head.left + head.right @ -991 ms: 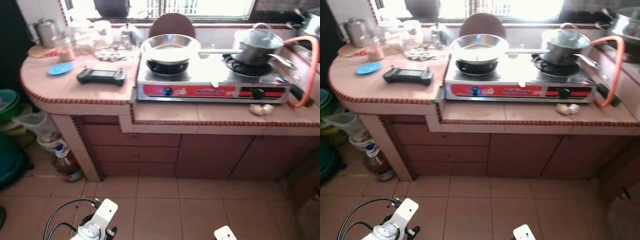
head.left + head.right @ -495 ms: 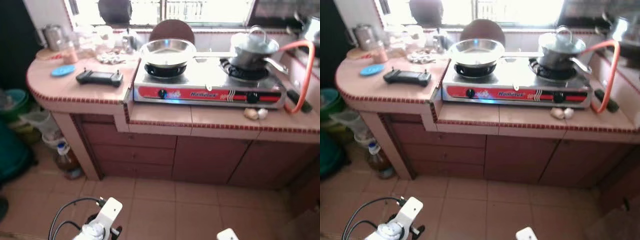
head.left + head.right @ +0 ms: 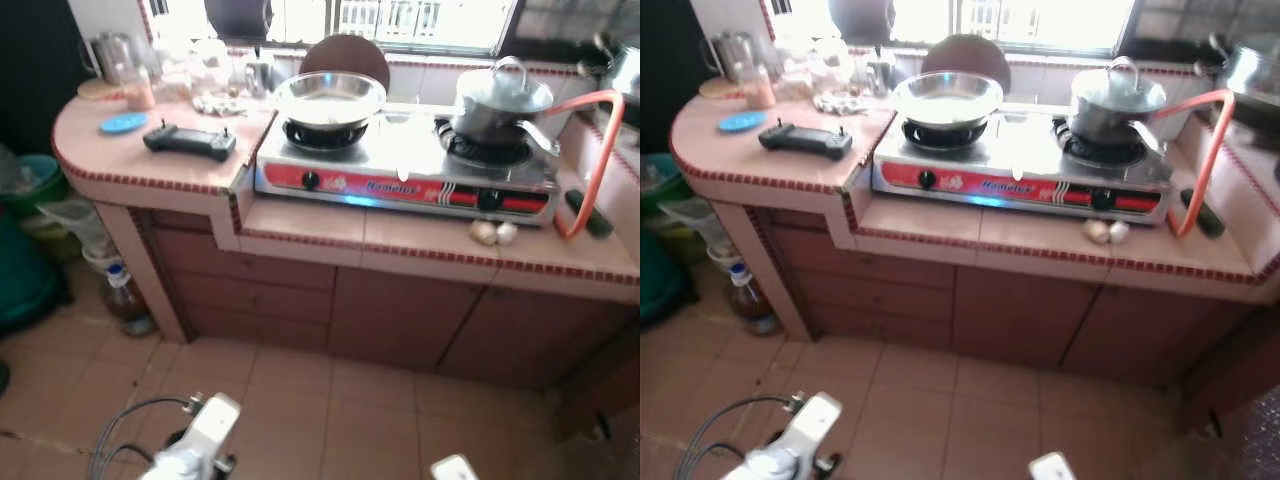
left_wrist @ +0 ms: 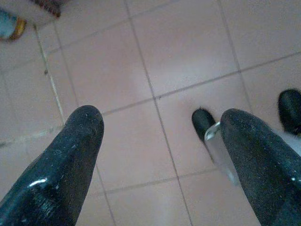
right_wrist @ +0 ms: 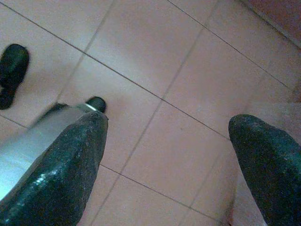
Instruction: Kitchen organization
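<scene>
A tiled pink kitchen counter stands ahead with a two-burner gas stove on it. A steel pan sits on the stove's left burner and a lidded steel pot on the right one. A black handheld controller and a blue lid lie on the counter's left part. Two garlic bulbs rest near the front edge. Both arms hang low over the floor: my left gripper is open and my right gripper is open, each with nothing between its fingers.
Jars, a kettle and small cups crowd the back left by the window. An orange gas hose loops at the right. A bottle, bags and green tubs stand on the floor at the left. Cabinet doors face me.
The camera has drawn back and tilted, so the counter sits a little lower and farther in view. Both arms still hang low; nothing on the counter has moved.
</scene>
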Controlling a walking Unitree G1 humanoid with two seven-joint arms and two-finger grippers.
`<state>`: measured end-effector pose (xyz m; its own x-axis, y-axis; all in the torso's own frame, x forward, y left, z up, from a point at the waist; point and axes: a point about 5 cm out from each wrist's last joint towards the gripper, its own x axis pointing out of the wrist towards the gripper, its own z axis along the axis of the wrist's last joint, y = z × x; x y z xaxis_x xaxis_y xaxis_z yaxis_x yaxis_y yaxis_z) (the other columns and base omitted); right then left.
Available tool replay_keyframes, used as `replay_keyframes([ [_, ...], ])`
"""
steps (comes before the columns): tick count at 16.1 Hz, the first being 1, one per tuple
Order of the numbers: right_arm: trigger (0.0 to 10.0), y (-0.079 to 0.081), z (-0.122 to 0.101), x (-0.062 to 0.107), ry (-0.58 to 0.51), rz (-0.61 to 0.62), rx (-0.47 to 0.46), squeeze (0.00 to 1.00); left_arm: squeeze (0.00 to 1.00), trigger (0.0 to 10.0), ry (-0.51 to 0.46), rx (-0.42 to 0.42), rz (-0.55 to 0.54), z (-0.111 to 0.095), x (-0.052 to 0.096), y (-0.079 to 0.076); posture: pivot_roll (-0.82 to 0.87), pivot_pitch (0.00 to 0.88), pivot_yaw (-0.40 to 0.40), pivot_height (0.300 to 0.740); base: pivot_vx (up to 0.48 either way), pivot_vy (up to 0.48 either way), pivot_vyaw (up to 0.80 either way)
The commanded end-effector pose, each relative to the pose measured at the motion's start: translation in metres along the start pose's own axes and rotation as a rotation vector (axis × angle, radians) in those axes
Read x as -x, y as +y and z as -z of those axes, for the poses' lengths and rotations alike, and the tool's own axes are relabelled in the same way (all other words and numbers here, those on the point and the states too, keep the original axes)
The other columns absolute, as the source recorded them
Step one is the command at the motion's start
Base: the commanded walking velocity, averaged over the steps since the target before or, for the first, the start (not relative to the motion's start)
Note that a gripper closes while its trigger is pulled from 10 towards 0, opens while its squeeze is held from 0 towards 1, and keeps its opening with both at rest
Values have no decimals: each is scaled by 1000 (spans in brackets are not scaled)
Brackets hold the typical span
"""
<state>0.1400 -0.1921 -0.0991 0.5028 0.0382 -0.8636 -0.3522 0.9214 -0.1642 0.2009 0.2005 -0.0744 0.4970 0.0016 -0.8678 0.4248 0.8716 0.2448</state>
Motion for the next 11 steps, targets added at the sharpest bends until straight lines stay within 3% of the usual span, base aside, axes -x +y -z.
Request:
replay_keyframes([
  [1,10000,-1,2,1,5,-1,-3,0,0,10000,-13,-8,4,-6,-1,-2,166,0,-10,740,0,-266,0],
  [7,10000,-1,2,1,5,-1,-3,0,0,10000,-13,-8,4,-6,-1,-2,166,0,-10,740,0,-266,0],
  [8,10000,-17,-29,-4,-109,85,-330,0,0,10000,-10,137,-12,-2,0,-2,170,0,-31,740,0,0,0],
  [9,10000,-41,-71,-6,-282,163,-783,0,0,10000,-7,358,-34,5,0,-1,166,0,-29,740,0,0,0],
  [11,10000,-44,-73,-5,-286,161,-749,0,0,10000,-13,357,-38,5,0,0,164,0,-28,740,0,0,0],
])
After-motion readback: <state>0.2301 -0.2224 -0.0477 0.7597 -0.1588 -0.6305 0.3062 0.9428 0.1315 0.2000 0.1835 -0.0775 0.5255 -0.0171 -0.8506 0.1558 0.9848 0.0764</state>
